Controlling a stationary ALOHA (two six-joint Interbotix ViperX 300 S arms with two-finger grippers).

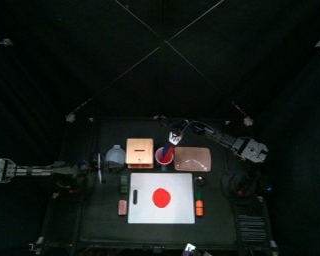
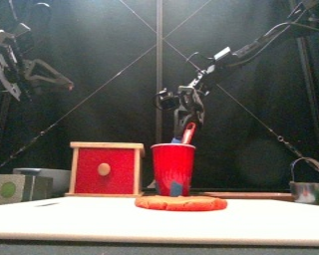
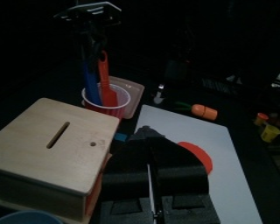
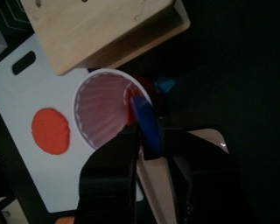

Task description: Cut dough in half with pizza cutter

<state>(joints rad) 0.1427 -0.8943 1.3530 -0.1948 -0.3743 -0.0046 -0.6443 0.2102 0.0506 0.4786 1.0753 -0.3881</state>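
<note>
Front view: the dough [image 2: 181, 202] is seen nearest, lying flat on the white board [image 2: 69, 221], so it can be cut there. Just behind the dough stands the red cup [image 2: 173, 168], and the cutter [image 4: 147, 128] is kept upright inside it. The right gripper [image 2: 185, 103] is placed over the cup, its jaws half closed around the cutter's handle; a firm hold cannot be told. The left gripper [image 3: 150, 174] is shut and rests left of the cup. Little open room is left above the cup.

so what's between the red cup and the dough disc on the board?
In the left wrist view, a strip of dark table and then bare white cutting board run from the red plastic cup to the flat red dough disc. The top view agrees.
</note>
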